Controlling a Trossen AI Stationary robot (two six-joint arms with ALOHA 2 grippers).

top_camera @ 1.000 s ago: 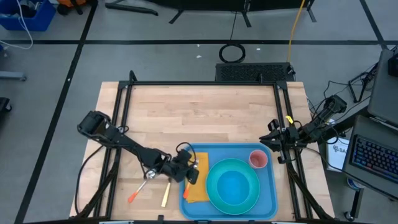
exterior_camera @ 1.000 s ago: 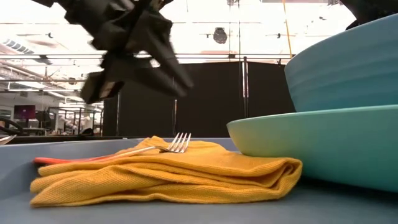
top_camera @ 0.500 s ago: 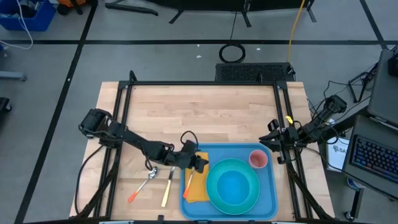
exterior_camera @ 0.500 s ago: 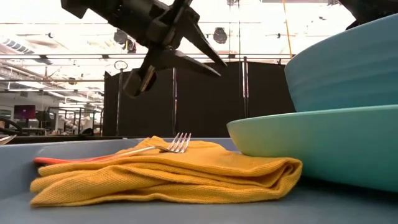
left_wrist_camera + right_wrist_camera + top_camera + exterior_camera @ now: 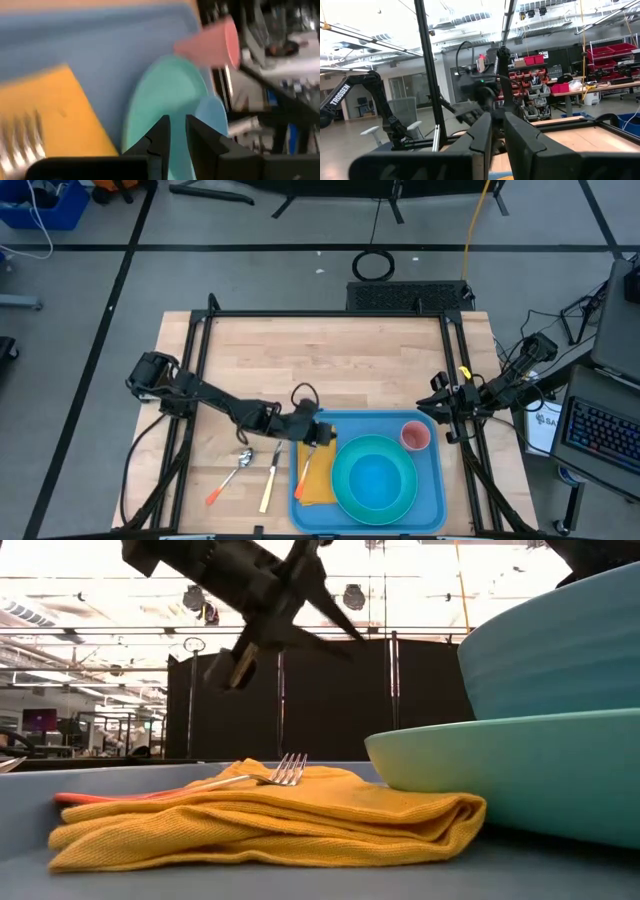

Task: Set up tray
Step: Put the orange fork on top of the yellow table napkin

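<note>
The light-blue tray [image 5: 362,424] lies at the table's near edge. On it are a turquoise plate [image 5: 343,480] holding a blue bowl [image 5: 378,480], a pink cup [image 5: 415,436] and a folded yellow napkin [image 5: 318,482]. A fork [image 5: 285,770] with an orange handle rests on the napkin. My left gripper [image 5: 322,435] hovers above the tray's far-left corner, slightly open, with nothing between its fingers [image 5: 177,120]. My right gripper [image 5: 437,402] waits, shut, at the table's right edge.
A spoon [image 5: 230,477] with an orange handle and a knife [image 5: 270,480] with a yellow handle lie on the wood left of the tray. A black frame [image 5: 330,314] borders the table. Bare wood stretches beyond the tray toward the far edge.
My left gripper has risen from over the napkin's left side and gone toward the table's far right, over the tray's far-left corner, rolling somewhat as it went. The fork and napkin have stayed where they lie.
</note>
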